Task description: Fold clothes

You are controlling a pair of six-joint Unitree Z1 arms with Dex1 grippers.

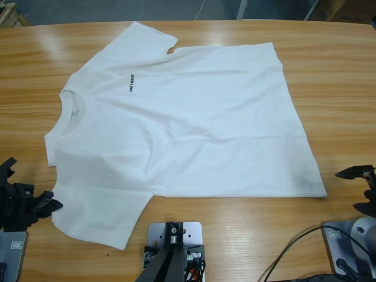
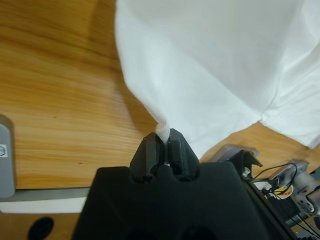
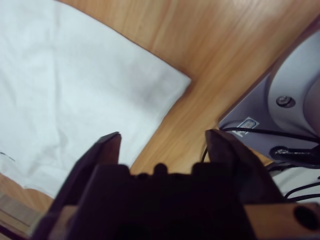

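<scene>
The clothes are one white T-shirt (image 1: 194,129), spread flat on the wooden table (image 1: 329,70) with its neck to the left and its hem to the right. Small black lettering (image 1: 132,89) marks the chest, and a white label (image 1: 74,113) sits inside the collar. My left gripper (image 1: 54,205) is at the near sleeve's corner; in the left wrist view it (image 2: 162,142) is shut on a pinch of the white cloth (image 2: 210,65). My right gripper (image 1: 359,189) stands open just off the hem's near corner (image 3: 170,80), holding nothing (image 3: 162,137).
A black cable (image 1: 294,247) loops over the table's front right. The right arm's grey base (image 3: 295,100) lies close beside the right gripper. Bare wood runs along the far edge and to the right of the hem.
</scene>
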